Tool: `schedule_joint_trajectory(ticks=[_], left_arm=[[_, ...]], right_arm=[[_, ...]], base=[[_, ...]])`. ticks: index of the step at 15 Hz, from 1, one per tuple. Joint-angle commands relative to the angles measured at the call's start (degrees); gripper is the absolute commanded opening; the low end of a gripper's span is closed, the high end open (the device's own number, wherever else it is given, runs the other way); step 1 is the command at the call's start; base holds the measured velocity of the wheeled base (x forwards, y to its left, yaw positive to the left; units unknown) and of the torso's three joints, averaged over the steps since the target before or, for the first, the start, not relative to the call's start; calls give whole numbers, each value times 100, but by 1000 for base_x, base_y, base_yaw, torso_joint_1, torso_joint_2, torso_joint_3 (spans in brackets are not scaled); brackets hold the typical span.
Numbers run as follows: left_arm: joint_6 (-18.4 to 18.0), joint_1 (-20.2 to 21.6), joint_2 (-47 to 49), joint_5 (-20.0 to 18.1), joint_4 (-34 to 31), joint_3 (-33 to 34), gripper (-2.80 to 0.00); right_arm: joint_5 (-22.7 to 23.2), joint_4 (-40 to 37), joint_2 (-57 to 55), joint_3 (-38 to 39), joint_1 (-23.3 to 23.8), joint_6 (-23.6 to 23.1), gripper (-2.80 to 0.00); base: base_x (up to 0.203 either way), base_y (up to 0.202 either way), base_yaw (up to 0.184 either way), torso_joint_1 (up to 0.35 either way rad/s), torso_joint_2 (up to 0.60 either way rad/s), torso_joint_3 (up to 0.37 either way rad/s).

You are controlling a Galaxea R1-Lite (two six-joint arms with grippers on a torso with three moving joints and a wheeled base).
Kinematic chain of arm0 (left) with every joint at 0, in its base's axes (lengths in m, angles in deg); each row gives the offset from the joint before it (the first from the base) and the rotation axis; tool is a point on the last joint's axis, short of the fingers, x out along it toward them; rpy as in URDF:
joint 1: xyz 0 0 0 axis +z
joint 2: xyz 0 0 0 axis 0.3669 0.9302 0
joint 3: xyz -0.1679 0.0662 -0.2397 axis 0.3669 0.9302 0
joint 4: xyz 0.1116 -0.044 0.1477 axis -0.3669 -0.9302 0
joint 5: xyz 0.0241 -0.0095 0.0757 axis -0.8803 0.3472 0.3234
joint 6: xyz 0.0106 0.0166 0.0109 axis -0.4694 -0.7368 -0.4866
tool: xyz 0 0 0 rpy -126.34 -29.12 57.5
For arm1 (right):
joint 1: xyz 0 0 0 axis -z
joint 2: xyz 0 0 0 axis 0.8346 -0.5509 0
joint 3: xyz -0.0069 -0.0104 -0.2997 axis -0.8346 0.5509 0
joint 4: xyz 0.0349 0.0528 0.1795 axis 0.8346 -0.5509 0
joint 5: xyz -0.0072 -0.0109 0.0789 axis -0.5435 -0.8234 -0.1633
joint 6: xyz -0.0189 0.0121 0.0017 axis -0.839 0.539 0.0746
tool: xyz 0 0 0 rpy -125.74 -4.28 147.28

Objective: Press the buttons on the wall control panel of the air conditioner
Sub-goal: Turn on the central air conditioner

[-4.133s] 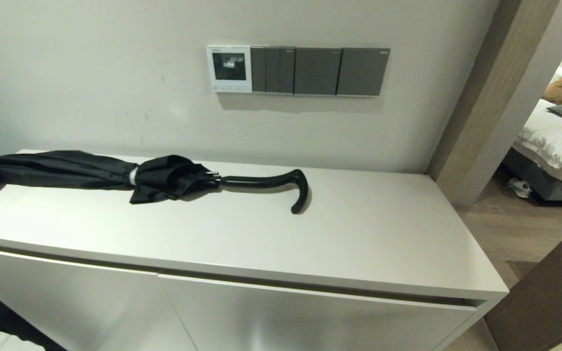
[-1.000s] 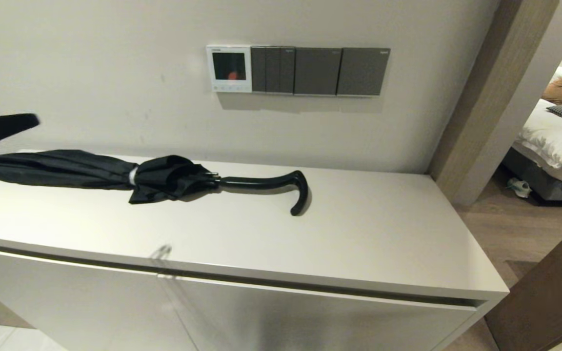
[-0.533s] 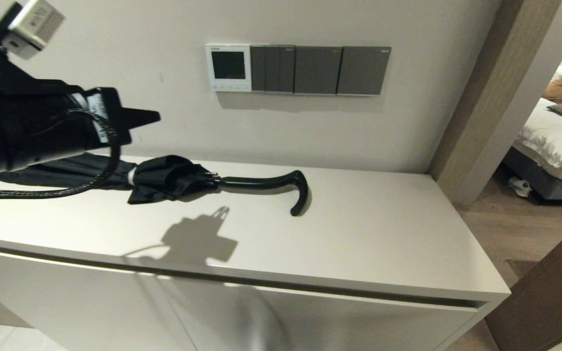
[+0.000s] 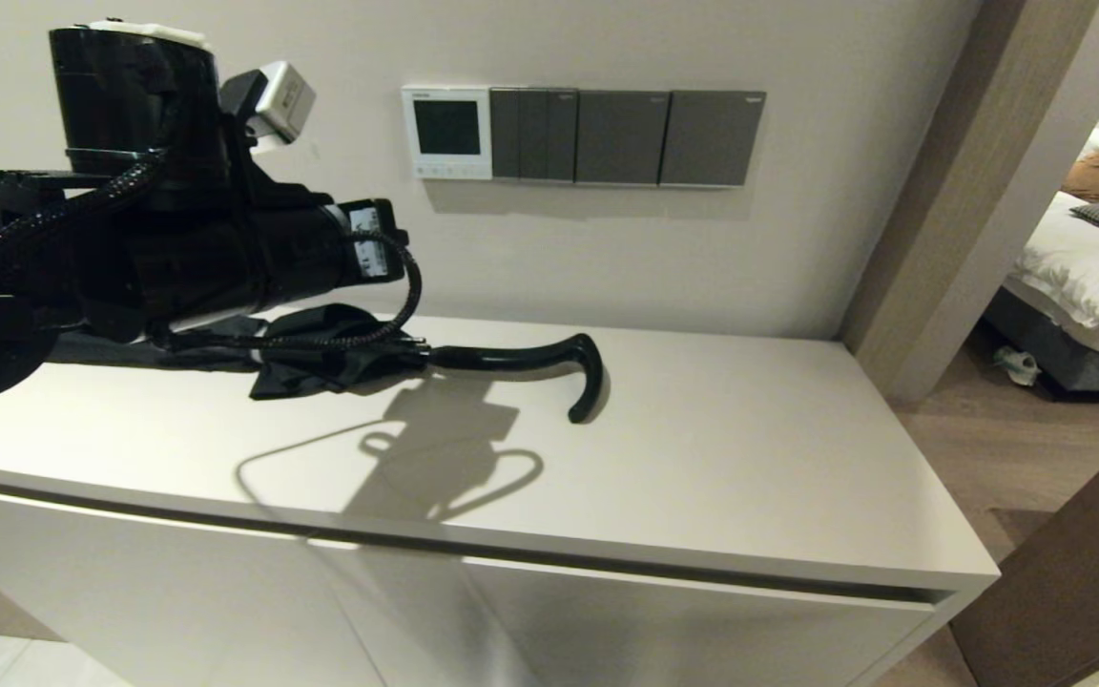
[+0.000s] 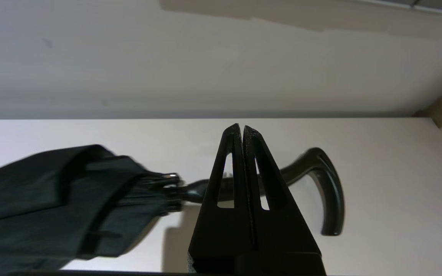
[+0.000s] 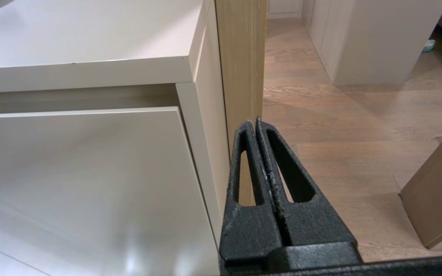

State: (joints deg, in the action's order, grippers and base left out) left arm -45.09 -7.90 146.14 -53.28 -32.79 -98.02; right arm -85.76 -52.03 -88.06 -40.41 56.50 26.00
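Note:
The air conditioner's wall control panel is a small white square on the wall above the cabinet, its screen dark. The buttons are a row of tiny pale keys along its bottom edge. My left gripper hangs above the cabinet's left part, below and to the left of the panel and well apart from it. In the left wrist view its fingers are shut and empty, and the panel is out of view. My right gripper is shut and empty, low beside the cabinet's right front corner, and is outside the head view.
A black folded umbrella with a hooked handle lies on the white cabinet top, under my left arm. Dark grey switch plates adjoin the panel on its right. A wooden door post stands at the right.
My left arm has come in from the left edge, risen and moved right over the umbrella, nearer the wall. A person's arm seen at the far left earlier is gone.

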Motion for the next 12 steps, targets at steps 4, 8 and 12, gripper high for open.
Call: schedule_joint_trajectory(ticks=[4, 8, 12], left_arm=[[25, -240, 378, 47, 300, -209, -280], [39, -362, 462, 99, 326, -374, -280], [78, -502, 848, 133, 430, -722, -280]], right_arm=[[1, 2, -9, 18, -1, -4, -280], [1, 2, -9, 18, -1, -4, -280], [1, 2, -9, 18, -1, -4, -280]], base=[[0, 0, 0, 0, 0, 0], [0, 0, 0, 0, 0, 0], [0, 0, 0, 0, 0, 0]])
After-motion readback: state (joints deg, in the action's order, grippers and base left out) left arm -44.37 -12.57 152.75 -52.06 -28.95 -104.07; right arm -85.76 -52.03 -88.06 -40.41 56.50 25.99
